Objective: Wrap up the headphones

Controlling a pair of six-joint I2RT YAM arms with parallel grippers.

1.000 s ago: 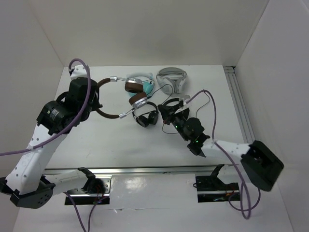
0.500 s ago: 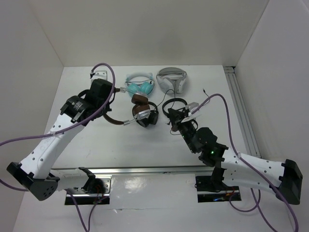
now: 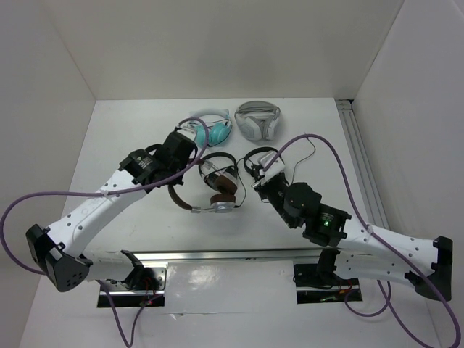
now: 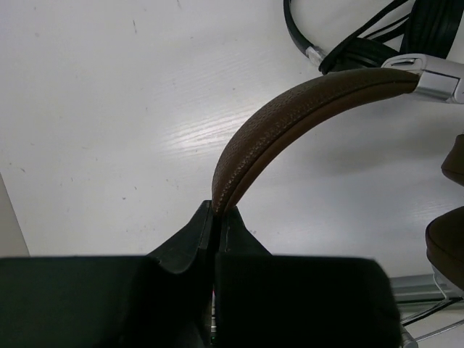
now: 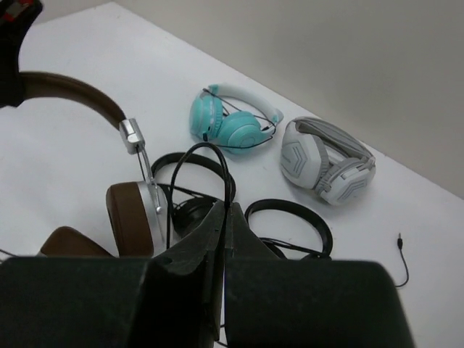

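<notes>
The left gripper (image 4: 216, 212) is clamped on the brown headband of the headphones (image 3: 224, 185), which hang above the table near a small black pair (image 5: 192, 216); the right gripper (image 5: 221, 210) has its jaws together, pinching the thin black cable (image 5: 205, 145).

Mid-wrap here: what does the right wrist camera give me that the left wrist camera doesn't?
Only right wrist: the teal pair, the white-grey pair, the cable looping into the shut right claw, and a loose plug. Only left wrist: a clear look at the left claw shut on the brown headband. Both: that headband, its silver slider, a black pair behind it.
</notes>
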